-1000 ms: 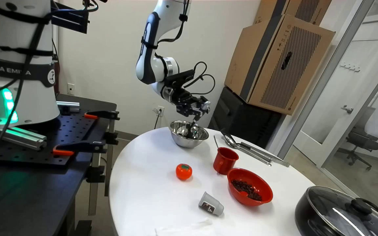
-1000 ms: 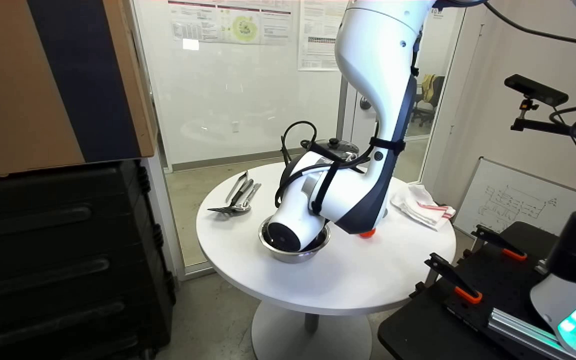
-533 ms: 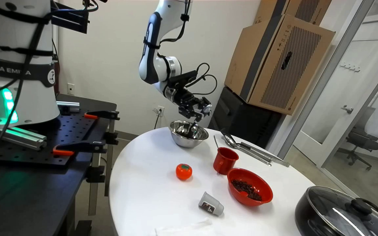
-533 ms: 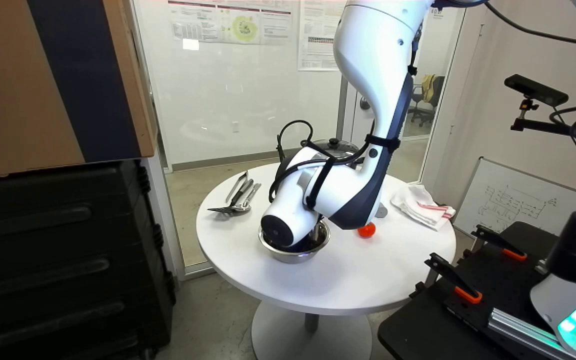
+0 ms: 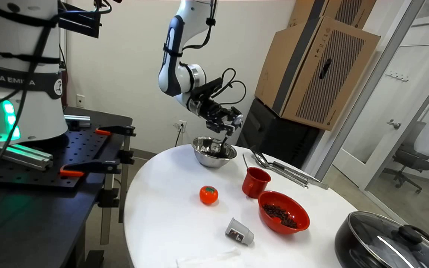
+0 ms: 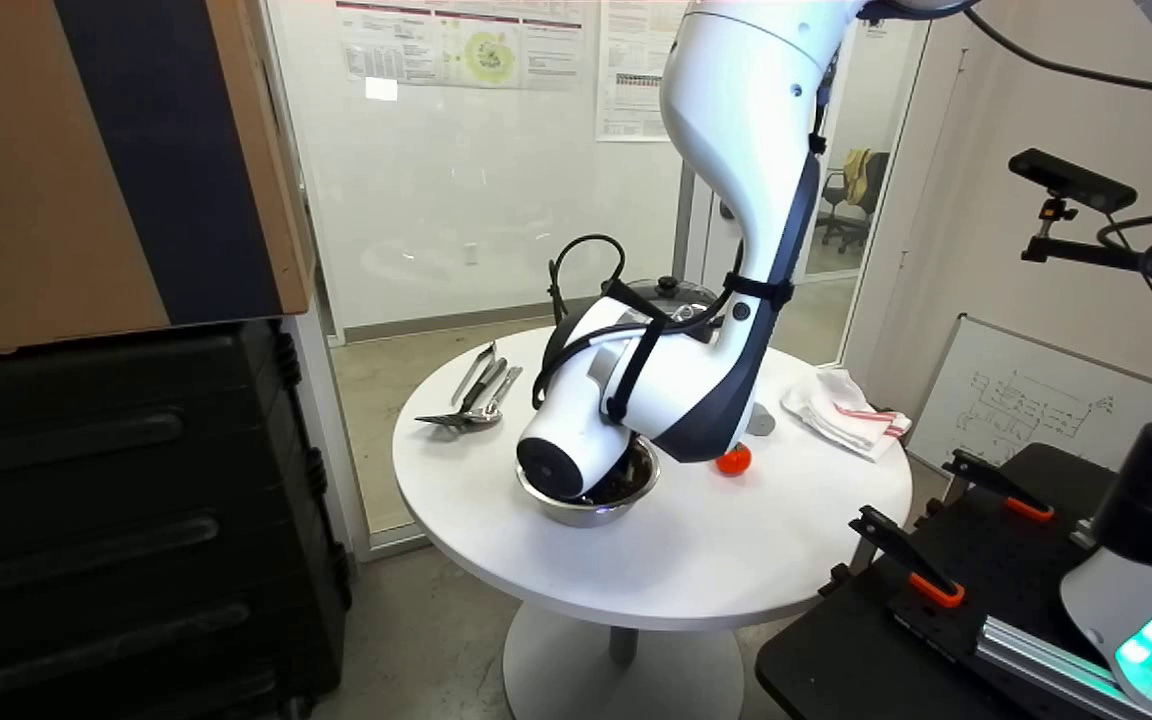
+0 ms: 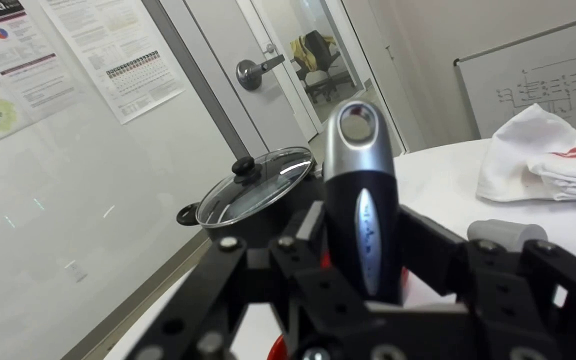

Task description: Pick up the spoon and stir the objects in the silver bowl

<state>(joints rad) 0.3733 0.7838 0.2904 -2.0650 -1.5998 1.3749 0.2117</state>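
My gripper [image 5: 230, 129] is above the silver bowl [image 5: 210, 160] and shut on the spoon's dark handle [image 7: 363, 235], which has a silver end with a hole. In the wrist view, my gripper's fingers [image 7: 357, 220] press on both sides of the handle. The spoon's dark lower part [image 5: 223, 142] slants down into the bowl near its right side in an exterior view. The spoon head is hidden inside the bowl. The silver bowl also shows in an exterior view [image 6: 588, 515], partly behind the arm, with dark contents [image 6: 626, 482].
A red mug [image 5: 255, 183], a red bowl [image 5: 284, 225] with dark bits, a tomato [image 5: 209, 195] and a grey cup [image 5: 240, 231] stand nearby. Metal utensils [image 5: 289, 175], a lidded pot [image 5: 363, 242] and a folded towel [image 6: 841, 412] are also on the table [image 5: 162, 208].
My gripper and the held spoon have moved a little right across the bowl in an exterior view, with the arm shifting left in an exterior view. The bowl has not moved.
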